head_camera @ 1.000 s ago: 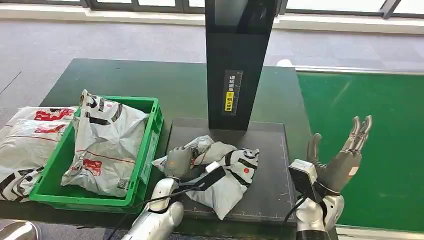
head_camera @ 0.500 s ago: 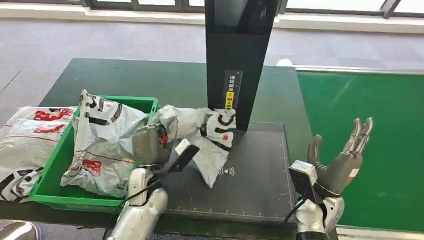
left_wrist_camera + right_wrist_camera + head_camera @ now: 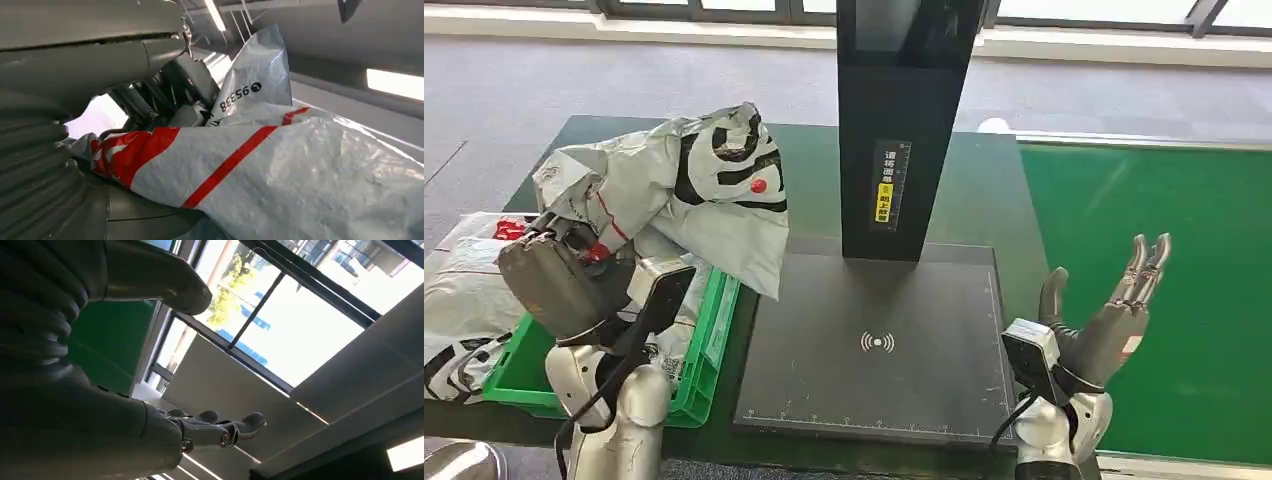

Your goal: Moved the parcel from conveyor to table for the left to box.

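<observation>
My left hand (image 3: 554, 285) grips a grey plastic parcel (image 3: 679, 190) with black and red markings and holds it up above the green box (image 3: 709, 330) at the table's left. The parcel hangs clear of the black scan pad (image 3: 874, 345). In the left wrist view the parcel (image 3: 300, 170) shows red stripes and lies against my dark fingers (image 3: 175, 95). My right hand (image 3: 1109, 320) is raised near the pad's right edge, palm up, fingers spread, holding nothing; the right wrist view shows its fingers (image 3: 220, 427) apart against the ceiling.
A black scanner post (image 3: 899, 130) stands at the back of the pad. Another grey parcel (image 3: 469, 285) lies left of the box on the dark green table (image 3: 794, 180). The green conveyor (image 3: 1164, 270) runs along the right.
My left hand lifted the parcel off the scan pad and carried it up and to the left, over the green box. The right hand stayed still.
</observation>
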Available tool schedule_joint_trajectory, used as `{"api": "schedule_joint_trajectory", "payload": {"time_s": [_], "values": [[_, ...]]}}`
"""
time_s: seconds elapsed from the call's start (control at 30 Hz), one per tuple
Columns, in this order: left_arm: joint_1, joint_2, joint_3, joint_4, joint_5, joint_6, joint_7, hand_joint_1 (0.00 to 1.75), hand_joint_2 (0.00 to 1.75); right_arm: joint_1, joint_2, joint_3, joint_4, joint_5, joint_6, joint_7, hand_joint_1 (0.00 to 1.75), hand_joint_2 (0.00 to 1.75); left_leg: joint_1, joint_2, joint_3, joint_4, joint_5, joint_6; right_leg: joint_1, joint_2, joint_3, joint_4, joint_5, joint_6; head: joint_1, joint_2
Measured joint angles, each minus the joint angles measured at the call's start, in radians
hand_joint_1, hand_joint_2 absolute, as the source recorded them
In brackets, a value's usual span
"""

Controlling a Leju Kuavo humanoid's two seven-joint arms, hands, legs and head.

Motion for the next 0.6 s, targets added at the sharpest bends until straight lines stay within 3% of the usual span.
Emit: {"api": "schedule_joint_trajectory", "payload": {"time_s": [0.33,0.6], "values": [[0.022,0.002,0.029,-0.1,-0.011,-0.001,0.008,1.75,1.75,-0.001,0.0,0.0,0.001,-0.01,0.0,0.0,0.0,1.75,0.0,0.0,0.0,0.0,0.0,0.0,0.0,0.0,0.0,0.0,0.0,0.0,0.0,0.0],[0.054,0.002,0.138,-0.203,0.033,-0.001,0.019,1.75,1.75,-0.001,0.0,0.0,0.0,-0.017,0.0,0.0,0.0,1.75,0.0,0.0,0.0,0.0,0.0,0.0,0.0,0.0,0.0,0.0,-0.001,0.0,0.0,0.0]]}}
